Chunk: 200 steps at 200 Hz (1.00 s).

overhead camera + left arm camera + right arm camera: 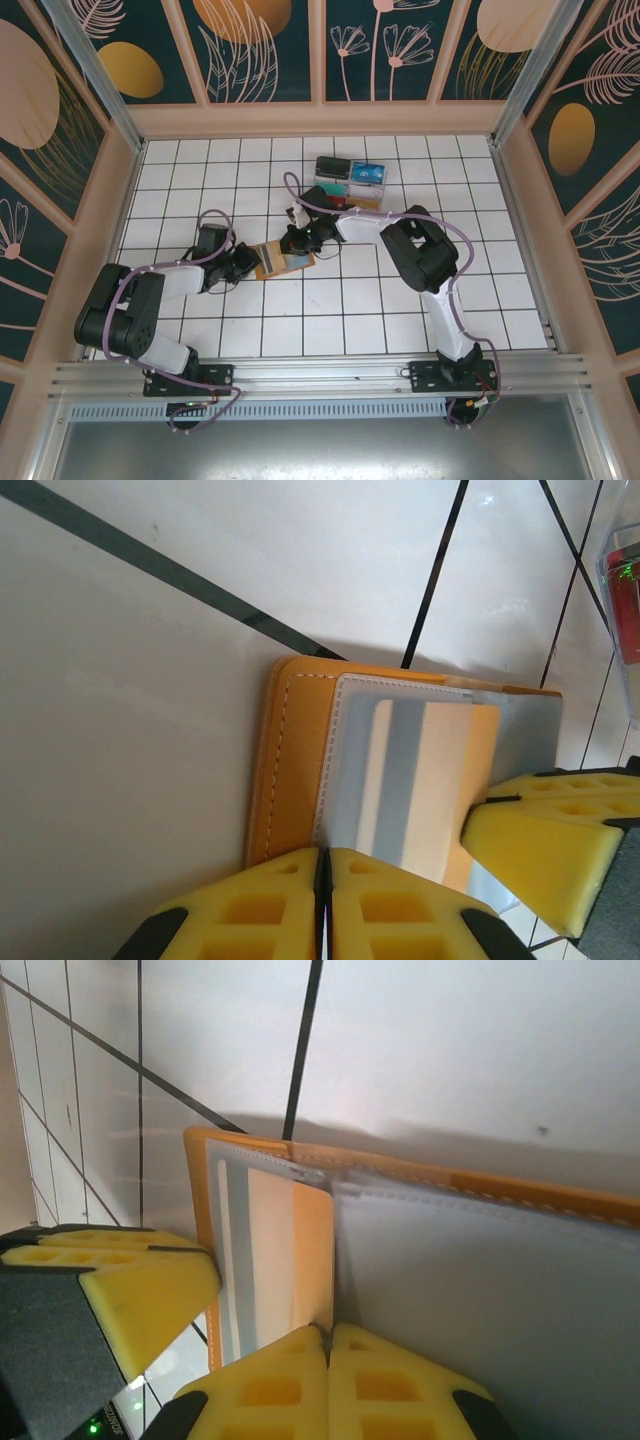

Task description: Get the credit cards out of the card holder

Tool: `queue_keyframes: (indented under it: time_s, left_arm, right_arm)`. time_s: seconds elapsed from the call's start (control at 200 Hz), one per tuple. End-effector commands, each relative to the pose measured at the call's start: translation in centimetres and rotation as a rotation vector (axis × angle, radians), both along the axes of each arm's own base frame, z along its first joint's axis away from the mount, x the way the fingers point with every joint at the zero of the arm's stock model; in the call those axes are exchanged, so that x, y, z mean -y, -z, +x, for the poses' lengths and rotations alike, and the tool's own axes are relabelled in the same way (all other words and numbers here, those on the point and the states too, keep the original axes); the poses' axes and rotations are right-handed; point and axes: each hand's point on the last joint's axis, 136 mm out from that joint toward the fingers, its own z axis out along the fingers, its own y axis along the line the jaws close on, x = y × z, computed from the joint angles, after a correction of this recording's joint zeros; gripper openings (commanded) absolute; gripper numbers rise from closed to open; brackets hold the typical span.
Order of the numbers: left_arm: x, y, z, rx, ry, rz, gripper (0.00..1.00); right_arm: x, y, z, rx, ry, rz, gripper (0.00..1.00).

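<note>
Card holder (283,260) lies open on the white tiled desk (350,310), between the tips of the two arms, with its tan leather underneath and its grey pockets facing up. A pale card (430,780) with a grey stripe sits tucked in one pocket. The left jaws are pressed together at the holder's left edge; whether they nip the leather I cannot tell. The right jaws are closed tight as well, meeting at the card's edge near the holder's middle, and I cannot tell if they pinch it. Further back on the desk stands a cluster of small card boxes (350,175).
</note>
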Motion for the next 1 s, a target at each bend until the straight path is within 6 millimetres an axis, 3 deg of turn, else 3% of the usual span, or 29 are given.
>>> queue_keyframes:
  time_s: [0.0, 0.16, 0.275, 0.425, 0.556, 0.741, 0.856, 0.996]
  left_arm:
    - [-0.7, 1.1, -1.1, -0.046, 0.004, 0.053, 0.13]
    - [0.0, 0.3, -0.4, -0.008, 0.047, 0.039, 0.15]
    - [0.9, -1.4, 0.6, 0.043, 0.077, 0.003, 0.19]
    - [2.0, -6.1, 2.2, 0.164, 0.109, -0.052, 0.29]
    - [3.1, -11.1, 2.7, 0.284, 0.143, -0.137, 0.46]
    - [5.3, -17.8, 2.0, 0.457, 0.229, -0.347, 0.71]
    - [6.2, -19.8, 1.4, 0.507, 0.278, -0.437, 0.78]
    - [6.6, -21.6, 1.1, 0.551, 0.31, -0.49, 0.75]
  right_arm:
    - [3.3, -1.3, 1.0, 0.05, 0.041, -0.049, 0.0]
    - [4.8, -3.9, 0.9, 0.09, 0.033, 0.02, 0.0]
    - [5.3, -6.4, 1.1, 0.13, 0.038, 0.097, 0.0]
    - [6.0, -9.9, 1.5, 0.167, 0.042, 0.219, 0.0]
    - [6.3, -12.9, 1.6, 0.184, 0.033, 0.332, 0.0]
    - [5.5, -17.4, 0.8, 0.175, -0.012, 0.506, 0.0]
    - [4.9, -19.8, 0.5, 0.158, -0.045, 0.605, 0.0]
    - [4.7, -21.2, 0.0, 0.127, -0.072, 0.664, 0.0]
